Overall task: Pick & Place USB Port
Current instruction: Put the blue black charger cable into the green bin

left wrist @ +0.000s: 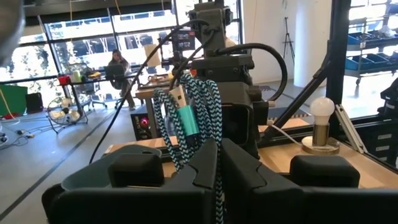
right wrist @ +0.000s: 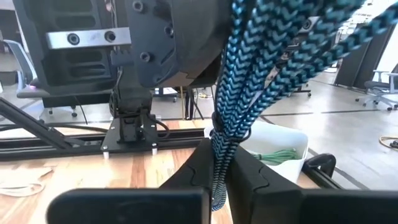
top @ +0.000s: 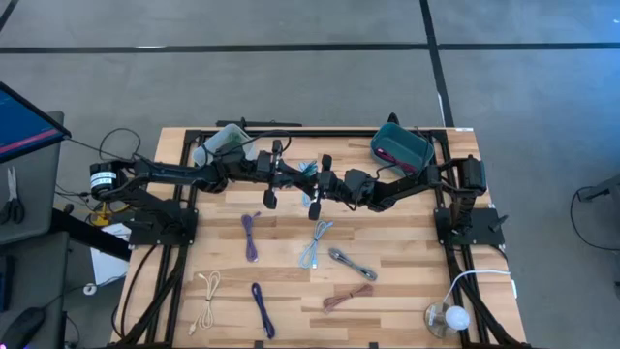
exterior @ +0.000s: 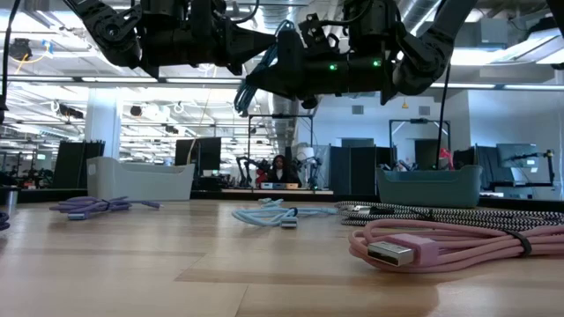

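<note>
A teal-and-black braided USB cable bundle (top: 308,170) hangs in the air over the far middle of the table, between my two grippers. My left gripper (top: 291,173) reaches in from the table's left and is shut on the bundle. My right gripper (top: 323,180) comes from the right and is shut on it too. In the left wrist view the bundle (left wrist: 186,118) shows a teal plug among its loops. In the low view the cable (exterior: 264,66) sits high above the table top. My left gripper (left wrist: 217,165) pinches several strands of the bundle's upper part between its two fingers, coming level from the table's left. The bundle is lifted clear. My right gripper (right wrist: 219,171) pinches several gathered strands (right wrist: 222,134) between its fingers, coming level from the table's right, facing the left gripper.
A teal bin (top: 402,145) stands at the far right, a pale bin (top: 225,141) at the far left. Loose cables lie on the table: purple (top: 251,236), light blue (top: 316,242), grey (top: 351,264), pink (top: 347,296), cream (top: 205,299). A lamp (top: 446,318) stands near right.
</note>
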Action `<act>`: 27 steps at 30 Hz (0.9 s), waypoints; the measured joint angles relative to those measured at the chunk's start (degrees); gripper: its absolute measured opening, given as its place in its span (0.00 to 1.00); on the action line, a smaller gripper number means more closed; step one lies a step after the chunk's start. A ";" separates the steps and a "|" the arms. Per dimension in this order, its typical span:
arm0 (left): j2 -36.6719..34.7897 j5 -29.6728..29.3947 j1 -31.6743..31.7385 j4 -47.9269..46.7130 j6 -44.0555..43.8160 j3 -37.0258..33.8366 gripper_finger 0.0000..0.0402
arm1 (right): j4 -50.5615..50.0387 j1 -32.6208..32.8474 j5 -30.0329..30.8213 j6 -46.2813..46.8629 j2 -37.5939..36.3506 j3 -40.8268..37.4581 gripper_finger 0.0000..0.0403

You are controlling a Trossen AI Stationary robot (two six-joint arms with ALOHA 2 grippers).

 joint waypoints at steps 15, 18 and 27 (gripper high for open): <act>-11.68 -0.21 2.24 -16.98 0.58 0.09 0.09 | 2.05 -1.63 3.02 -0.46 -6.39 -8.35 0.02; -14.23 -0.48 2.54 -22.00 0.89 0.11 0.11 | 1.77 -2.12 4.76 -1.75 -10.72 -11.84 0.02; -18.43 -0.44 3.26 -31.39 1.33 0.07 0.25 | -9.37 -3.34 18.49 -2.85 -30.73 -24.44 0.02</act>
